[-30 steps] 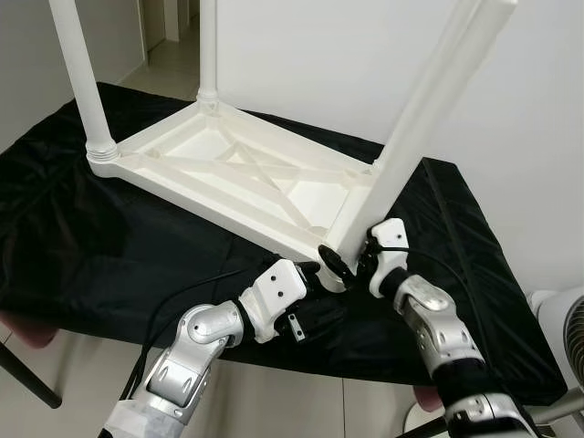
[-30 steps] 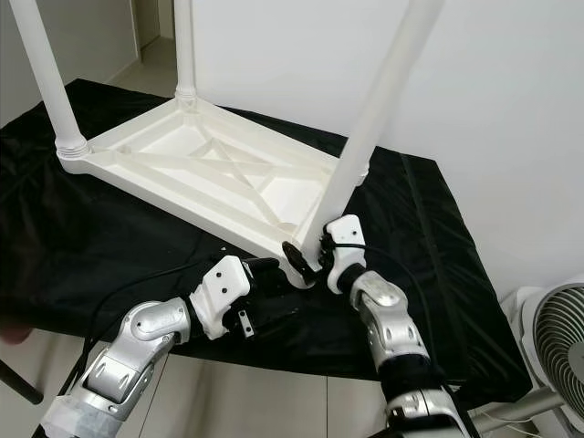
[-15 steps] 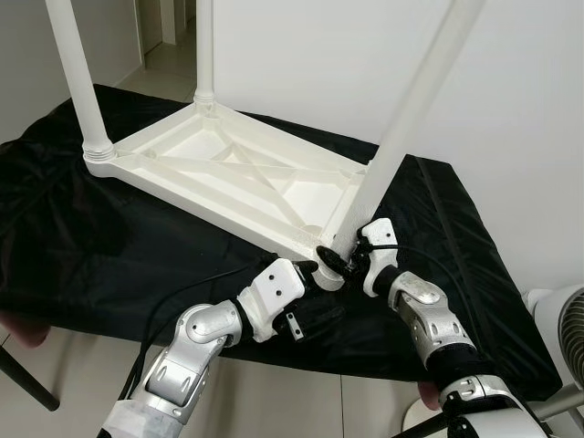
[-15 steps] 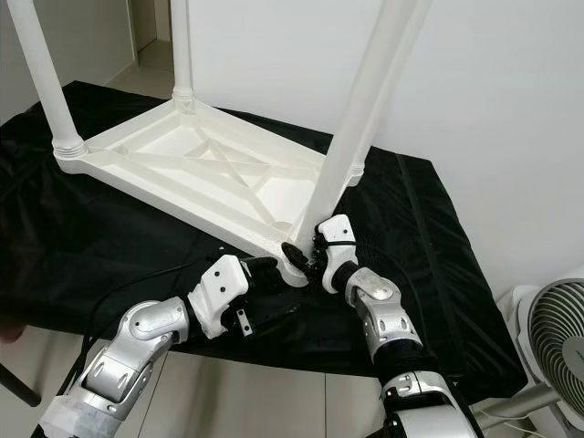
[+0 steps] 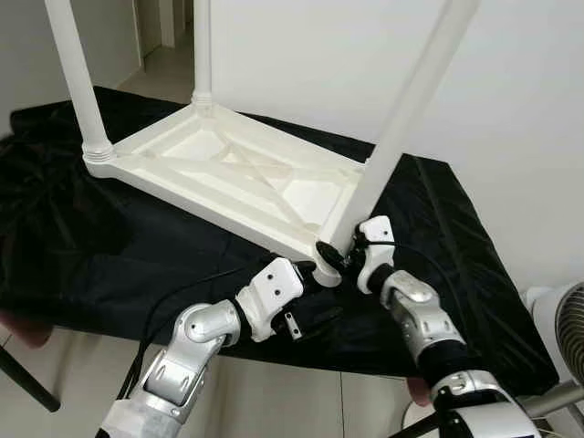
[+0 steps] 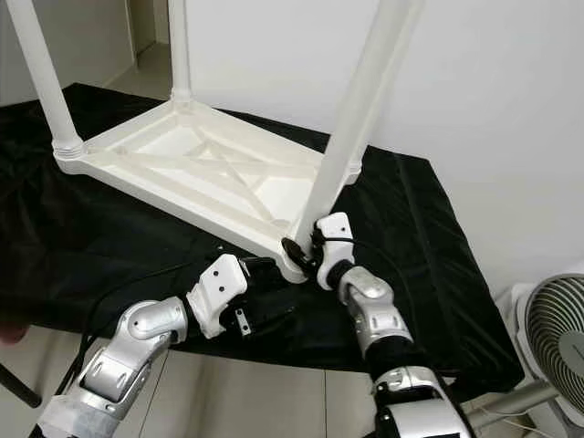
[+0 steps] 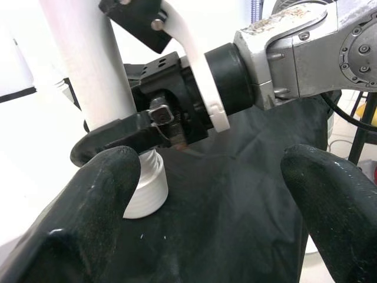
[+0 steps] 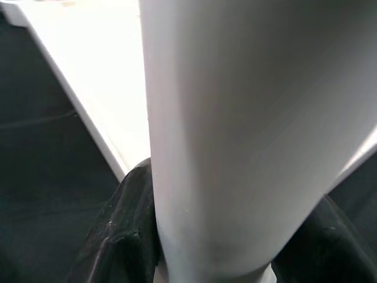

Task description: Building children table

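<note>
The right tool [image 5: 339,258] grips the leg [image 5: 401,128] low at the near right socket [image 7: 144,191], so it should turn straight while the wide-open, empty left tool [image 5: 310,274] steadies the tabletop [image 5: 228,173].

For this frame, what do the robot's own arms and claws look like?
Both arms are jointed silver metal. The left arm ends in a white angular wrist housing with a thin black cable looping off it, plus black fittings. The right arm has a white wrist shell with a black cable. Each claw has two long, rounded, matte black fingers.
</note>
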`<state>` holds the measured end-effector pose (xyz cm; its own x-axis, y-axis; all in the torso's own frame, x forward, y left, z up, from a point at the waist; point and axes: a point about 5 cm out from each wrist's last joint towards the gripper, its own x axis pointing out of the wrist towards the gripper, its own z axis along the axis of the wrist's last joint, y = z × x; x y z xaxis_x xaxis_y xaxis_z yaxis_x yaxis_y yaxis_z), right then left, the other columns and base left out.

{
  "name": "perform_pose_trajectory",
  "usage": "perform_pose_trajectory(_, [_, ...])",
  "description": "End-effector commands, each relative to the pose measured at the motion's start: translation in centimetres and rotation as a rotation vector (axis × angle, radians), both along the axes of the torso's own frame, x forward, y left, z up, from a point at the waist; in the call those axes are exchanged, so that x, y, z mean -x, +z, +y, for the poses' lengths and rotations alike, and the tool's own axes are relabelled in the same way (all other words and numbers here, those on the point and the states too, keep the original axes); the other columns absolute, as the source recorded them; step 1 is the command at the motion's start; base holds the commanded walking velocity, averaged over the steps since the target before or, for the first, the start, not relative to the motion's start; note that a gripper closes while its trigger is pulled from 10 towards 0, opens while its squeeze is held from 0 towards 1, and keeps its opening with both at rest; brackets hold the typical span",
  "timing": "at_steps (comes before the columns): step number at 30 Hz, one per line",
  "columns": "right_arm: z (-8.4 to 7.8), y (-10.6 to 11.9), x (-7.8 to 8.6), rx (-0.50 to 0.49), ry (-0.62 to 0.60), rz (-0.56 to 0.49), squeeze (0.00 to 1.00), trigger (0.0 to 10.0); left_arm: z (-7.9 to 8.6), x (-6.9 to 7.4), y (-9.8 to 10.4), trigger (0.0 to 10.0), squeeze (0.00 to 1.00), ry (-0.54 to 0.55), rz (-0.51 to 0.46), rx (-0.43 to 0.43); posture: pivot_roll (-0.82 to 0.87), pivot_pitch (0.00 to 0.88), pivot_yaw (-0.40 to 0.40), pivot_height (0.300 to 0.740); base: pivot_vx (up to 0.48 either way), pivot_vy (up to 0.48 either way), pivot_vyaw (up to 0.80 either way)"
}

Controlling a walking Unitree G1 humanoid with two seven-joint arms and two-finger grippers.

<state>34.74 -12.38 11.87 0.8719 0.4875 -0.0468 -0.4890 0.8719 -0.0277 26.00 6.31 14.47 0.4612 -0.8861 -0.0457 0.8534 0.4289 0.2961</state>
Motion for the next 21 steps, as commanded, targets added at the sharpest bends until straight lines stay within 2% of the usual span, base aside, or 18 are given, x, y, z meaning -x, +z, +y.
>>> perform_pose_trajectory(1, [-0.2, 0.4, 0.0, 0.028, -0.063, -0.022, 0.0, 10.0, -0.3, 0.1, 0.1, 10.0, 0.0, 0.021, -0.01, 0.0, 0.02, 0.0, -0.148, 0.74, 0.0, 0.0, 0.0])
perform_pose_trajectory(3, [0.3, 0.5, 0.2, 0.003, -0.098, -0.021, 0.0, 10.0, -0.2, 0.1, 0.1, 10.0, 0.0, 0.021, -0.008, 0.002, 0.02, 0.0, -0.146, 0.74, 0.0, 0.0, 0.0])
perform_pose_trajectory(5, [0.8, 0.7, 0.8, -0.038, -0.211, -0.019, 0.0, 10.0, -0.3, 0.1, 0.1, 10.0, 0.0, 0.017, -0.008, 0.001, 0.02, 0.0, -0.144, 0.74, 0.0, 0.0, 0.0])
perform_pose_trajectory(11, [1.1, 1.0, 1.6, -0.053, -0.349, -0.041, 0.0, 10.0, -0.3, 0.1, 0.1, 10.0, 0.0, 0.013, -0.006, 0.002, 0.01, 0.0, -0.144, 0.74, 0.0, 0.0, 0.0])
perform_pose_trajectory(13, [1.7, 0.8, 2.4, -0.061, -0.443, -0.037, 0.0, 10.0, -0.4, 0.1, 0.1, 10.0, 0.0, 0.01, -0.006, 0.002, 0.01, 0.0, -0.144, 0.74, 0.0, 0.0, 0.0])
perform_pose_trajectory(16, [2.4, 0.7, 3.1, -0.078, -0.513, -0.031, 0.0, 10.0, -0.4, 0.1, 0.1, 10.0, 0.0, 0.009, -0.007, 0.003, 0.01, 0.0, -0.146, 0.74, 0.0, 0.0, 0.0])
perform_pose_trajectory(18, [3.1, 0.7, 3.5, -0.09, -0.512, -0.024, 0.0, 10.0, -0.4, 0.1, 0.1, 10.0, 0.0, 0.009, -0.006, 0.006, 0.01, 0.0, -0.146, 0.74, 0.0, 0.0, 0.0])
perform_pose_trajectory(21, [3.0, 0.9, 3.6, -0.094, -0.516, -0.023, 0.0, 10.0, -0.5, 0.2, 0.1, 10.0, 0.0, 0.009, -0.005, 0.007, 0.01, 0.0, -0.144, 0.74, 0.0, 0.0, 0.0])
